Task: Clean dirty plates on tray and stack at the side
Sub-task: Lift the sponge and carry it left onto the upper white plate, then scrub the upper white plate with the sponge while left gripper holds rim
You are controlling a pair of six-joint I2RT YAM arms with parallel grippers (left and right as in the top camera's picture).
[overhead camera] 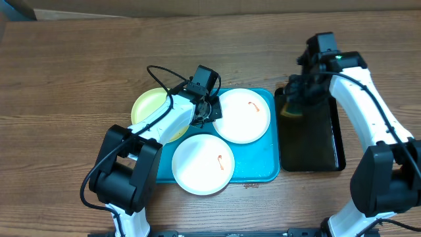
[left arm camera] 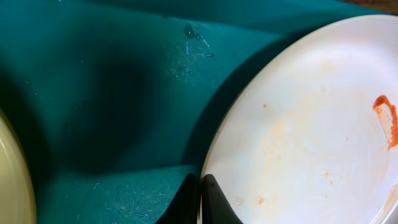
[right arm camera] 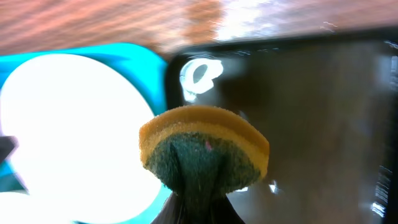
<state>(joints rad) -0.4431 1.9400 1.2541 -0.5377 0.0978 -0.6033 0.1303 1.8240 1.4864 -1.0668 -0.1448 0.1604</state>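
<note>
At the left end of the turquoise rectangular plastic tray point(overhead camera: 263, 168), a pale yellow-green round plate point(overhead camera: 150, 108) lay overlapping the left rim. Just right of it, the left tool point(overhead camera: 209, 112) was pinched narrow on the left edge of the far white plate point(overhead camera: 247, 122), a round shallow one. A near white plate point(overhead camera: 197, 168) sat in front of it. From above, the wrist hid that grip. The left wrist camera showed the rim running in between the closed fingertips point(left arm camera: 217, 205), and a faint orange film beside the red smear point(left arm camera: 387, 121). Further right, the right tool point(overhead camera: 293, 105) hung over the narrow black tray point(overhead camera: 316, 145), squeezing a yellow sponge with a green scouring face point(right arm camera: 205, 149). The pinned plate lay directly left of that sponge, just across the two rims, so I judged the right arm the one to sweep leftward onto it.
</note>
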